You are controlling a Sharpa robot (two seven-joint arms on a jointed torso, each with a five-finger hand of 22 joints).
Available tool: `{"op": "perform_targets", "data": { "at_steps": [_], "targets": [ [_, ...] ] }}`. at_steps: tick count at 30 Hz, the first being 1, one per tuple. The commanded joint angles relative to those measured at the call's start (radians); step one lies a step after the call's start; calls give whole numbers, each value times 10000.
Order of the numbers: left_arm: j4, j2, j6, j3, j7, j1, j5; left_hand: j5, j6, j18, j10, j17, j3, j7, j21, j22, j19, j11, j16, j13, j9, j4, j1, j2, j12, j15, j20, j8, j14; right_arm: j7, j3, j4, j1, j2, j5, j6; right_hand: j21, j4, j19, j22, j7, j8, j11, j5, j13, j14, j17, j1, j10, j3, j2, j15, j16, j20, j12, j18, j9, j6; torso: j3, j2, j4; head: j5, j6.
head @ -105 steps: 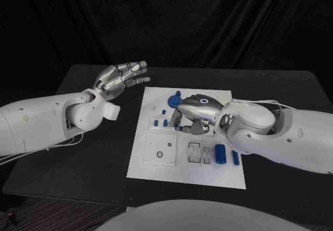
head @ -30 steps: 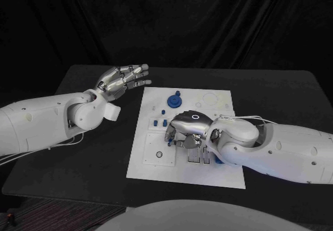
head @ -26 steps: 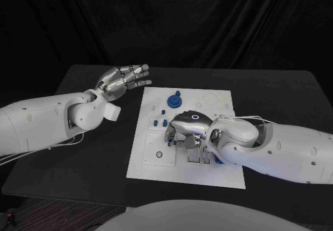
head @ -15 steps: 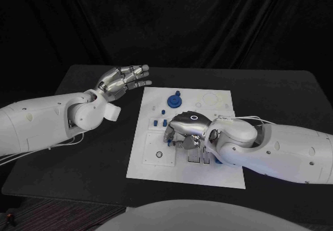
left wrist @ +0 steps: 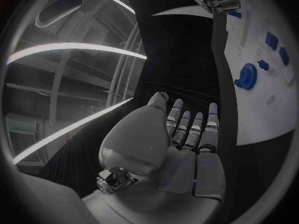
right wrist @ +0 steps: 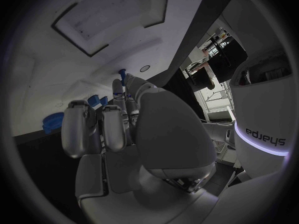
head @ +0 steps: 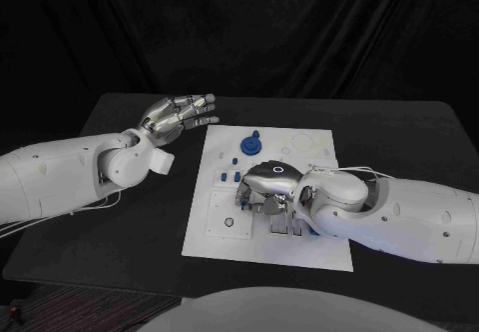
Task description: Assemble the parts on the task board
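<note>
Task board point(head: 228, 245) is laid flat on the black counter point(head: 120, 228), mid-counter. Small blue parts are seen on it: a round blue gear-like part point(head: 250, 144) near the far edge, and two short blue pegs point(head: 230, 177) standing just left of the right robot hand point(head: 268, 195). In the right wrist view a slim blue peg point(right wrist: 122, 75) is seen at the fingertips point(right wrist: 118, 87), over the white board near a small round hole point(right wrist: 144, 68); whether it is pinched or merely beside them cannot be told.

Right robot hand is curled low over the board's middle; grip state cannot be confirmed.

Left robot hand point(head: 178, 113) is raised off the board to its far-left side, fingers spread, nothing held.

Handling, as judged: parts are taken to be light, rigid, smooth plastic, so likely slippery and easily tipped. Pegs are best pinched on the shank near the top; the gear is best taken by its rim or centre knob.
</note>
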Motion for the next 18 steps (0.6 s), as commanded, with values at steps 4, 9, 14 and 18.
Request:
{"op": "perform_targets", "data": {
  "at_steps": [4, 9, 14, 18],
  "targets": [
    [26, -2, 144, 10, 42, -16, 66, 33, -10, -189, -58, -3, 29, 58, -6, -13, 48, 44, 53, -6, -17, -21, 110, -2, -68, -15, -2, 47, -58, -145, 3, -1, -42, 12, -52, 242, -53, -47, 14, 1972, 13, 1, 24, 52, 10, 74, -30, -60, 57, -14, -23, -70, -20, -35, -18, -44, -9, 15, -9, -5, -4, 14, -1],
    [7, 16, 155, 10, 26, -16, 66, 37, -12, -191, -59, -2, 39, 59, -7, -17, 48, 46, 56, -6, -18, -30, 118, 2, -67, -12, -2, 48, -58, -131, 3, -4, -46, 4, -52, 349, -81, -50, -4, 1963, 27, -57, 53, 37, -7, 58, -65, -77, -23, -12, -36, -47, -41, -22, -96, -39, -36, -54, -6, -3, 0, 4, -1],
    [-11, 37, 170, 10, 13, -17, 66, 43, -17, -195, -63, -2, 61, 61, -10, -25, 48, 49, 61, -5, -19, -48, 135, 10, -69, -7, -2, 50, -59, -95, 3, -12, -47, -10, -52, 486, -175, -15, -66, 1935, -22, -404, 144, -119, -36, 1, -167, -165, -388, -25, -168, 29, -99, 37, -314, -21, -187, -630, 1, -2, 2, -10, -1],
    [-28, 46, 182, 10, -1, -19, 66, 43, -17, -195, -63, -2, 61, 61, -10, -25, 48, 49, 61, -5, -19, -48, 135, 10, -69, -7, -2, 50, -59, -64, 3, -18, -47, -26, -52, 660, -224, 80, -102, 1920, -165, -577, 221, -257, -39, -35, -225, -295, -715, -52, -271, 51, -128, 70, -454, -9, -278, -1015, 2, -3, -12, 19, -1]
  ]
}}
